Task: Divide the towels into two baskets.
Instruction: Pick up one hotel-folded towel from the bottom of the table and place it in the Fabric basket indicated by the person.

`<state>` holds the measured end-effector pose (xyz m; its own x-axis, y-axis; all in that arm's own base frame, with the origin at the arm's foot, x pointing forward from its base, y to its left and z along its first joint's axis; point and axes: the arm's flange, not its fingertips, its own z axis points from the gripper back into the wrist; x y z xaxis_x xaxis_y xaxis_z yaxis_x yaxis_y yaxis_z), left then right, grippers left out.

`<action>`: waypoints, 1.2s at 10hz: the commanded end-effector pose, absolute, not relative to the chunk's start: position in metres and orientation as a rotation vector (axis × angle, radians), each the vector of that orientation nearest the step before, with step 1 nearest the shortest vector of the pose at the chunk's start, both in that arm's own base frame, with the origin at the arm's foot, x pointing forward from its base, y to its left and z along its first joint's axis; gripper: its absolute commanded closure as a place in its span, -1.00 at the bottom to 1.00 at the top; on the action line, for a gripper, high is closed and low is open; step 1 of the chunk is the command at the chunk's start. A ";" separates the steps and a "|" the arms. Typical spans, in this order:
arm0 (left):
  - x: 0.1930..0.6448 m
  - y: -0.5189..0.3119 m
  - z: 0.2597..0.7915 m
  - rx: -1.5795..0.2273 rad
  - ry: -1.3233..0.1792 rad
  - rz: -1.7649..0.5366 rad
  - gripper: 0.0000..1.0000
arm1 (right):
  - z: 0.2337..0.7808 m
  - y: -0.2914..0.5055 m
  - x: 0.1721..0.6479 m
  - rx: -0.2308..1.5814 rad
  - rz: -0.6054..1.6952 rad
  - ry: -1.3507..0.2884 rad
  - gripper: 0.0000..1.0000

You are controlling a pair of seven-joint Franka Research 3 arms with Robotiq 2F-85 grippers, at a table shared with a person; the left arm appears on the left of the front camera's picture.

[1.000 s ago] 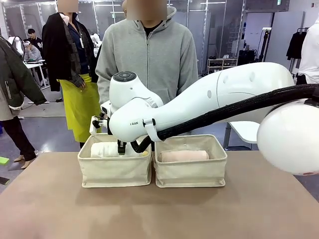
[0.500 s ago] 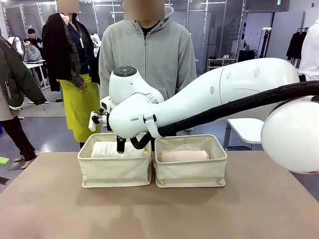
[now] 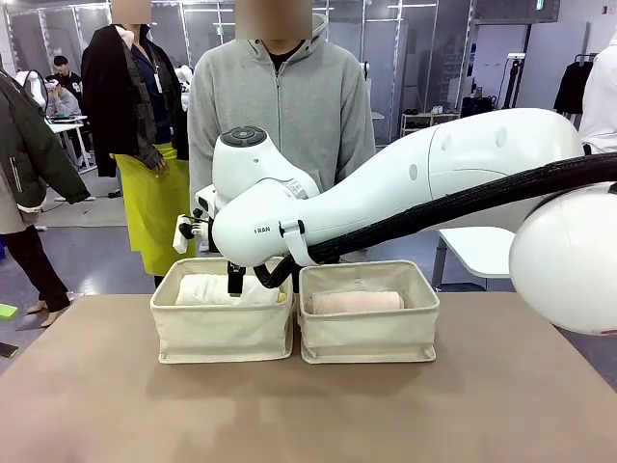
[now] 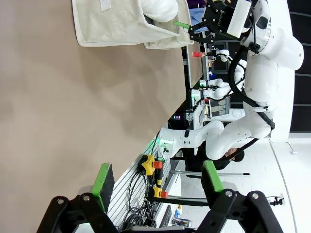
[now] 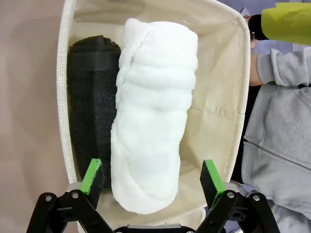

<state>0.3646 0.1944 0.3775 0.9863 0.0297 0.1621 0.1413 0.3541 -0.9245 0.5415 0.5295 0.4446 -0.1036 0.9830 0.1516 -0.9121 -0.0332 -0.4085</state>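
Baskets stand side by side on the desk [image 3: 116,386], walls touching. The left basket [image 3: 221,333] holds the white towel [image 5: 153,107] beside the dark grey towel [image 5: 92,102]; the right basket [image 3: 369,338] holds the pink towel [image 3: 355,302]. The right hand [image 5: 151,178] hangs above the white towel, fingers spread, gripping nothing. The left hand [image 4: 158,178] is spread over bare desk, well apart from the baskets.
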 end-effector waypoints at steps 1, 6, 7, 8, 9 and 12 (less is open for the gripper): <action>0.362 0.193 0.380 -1.223 -0.179 -0.071 -0.83 | 0.446 0.532 0.542 -0.192 1.614 -0.473 -1.00; 0.362 0.193 0.380 -1.223 -0.179 -0.071 -0.83 | 0.446 0.532 0.542 -0.192 1.614 -0.473 -1.00; 0.362 0.193 0.380 -1.223 -0.179 -0.071 -0.83 | 0.446 0.532 0.542 -0.192 1.614 -0.473 -1.00; 0.362 0.193 0.380 -1.223 -0.179 -0.071 -0.83 | 0.446 0.532 0.542 -0.192 1.614 -0.473 -1.00; 0.362 0.193 0.380 -1.223 -0.179 -0.071 -0.83 | 0.445 0.530 0.542 -0.194 1.612 -0.467 -1.00; 0.362 0.193 0.380 -1.223 -0.179 -0.071 -0.83 | 0.475 0.462 0.495 -0.049 1.471 -0.471 -1.00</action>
